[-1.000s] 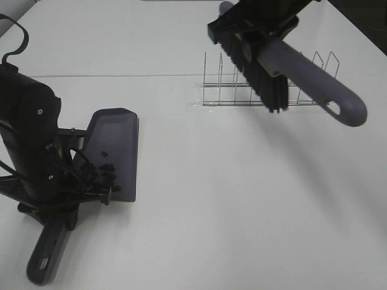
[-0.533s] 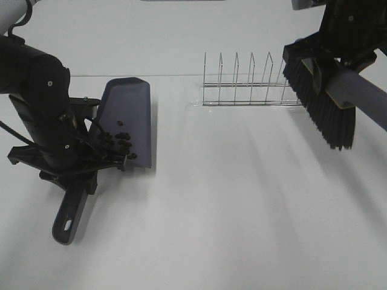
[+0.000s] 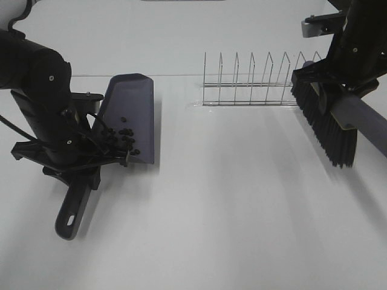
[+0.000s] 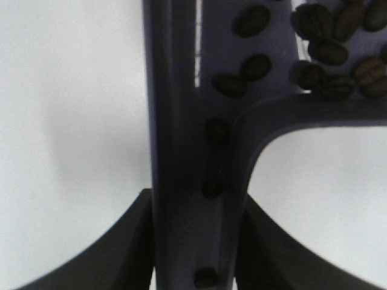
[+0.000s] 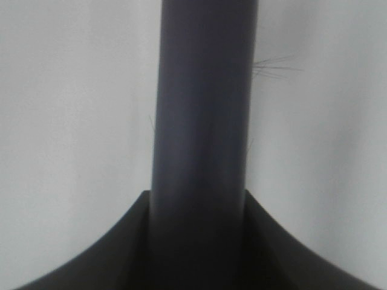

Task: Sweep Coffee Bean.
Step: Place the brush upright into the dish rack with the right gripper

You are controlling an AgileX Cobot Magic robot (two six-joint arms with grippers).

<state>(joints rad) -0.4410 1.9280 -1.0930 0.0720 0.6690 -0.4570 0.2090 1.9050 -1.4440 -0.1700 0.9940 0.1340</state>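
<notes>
The left gripper [image 4: 195, 241] is clamping the dustpan [image 3: 132, 112] by its handle with the coffee beans [image 3: 124, 138] lying at the pan's handle end, so it should be tilting back and travelling slowly, while the right gripper [image 5: 199, 241] is gripping the brush [image 3: 329, 130], raised beside the rack [image 3: 251, 90].

A robotics lab bench, by the look — a plain white table [image 3: 242, 229]; a black robot arm [image 3: 39, 103] at each side; a wire rack [image 3: 251, 102] at the back.

dustpan [image 3: 134, 96] shifted right, brush [image 3: 327, 125] swung lower
</notes>
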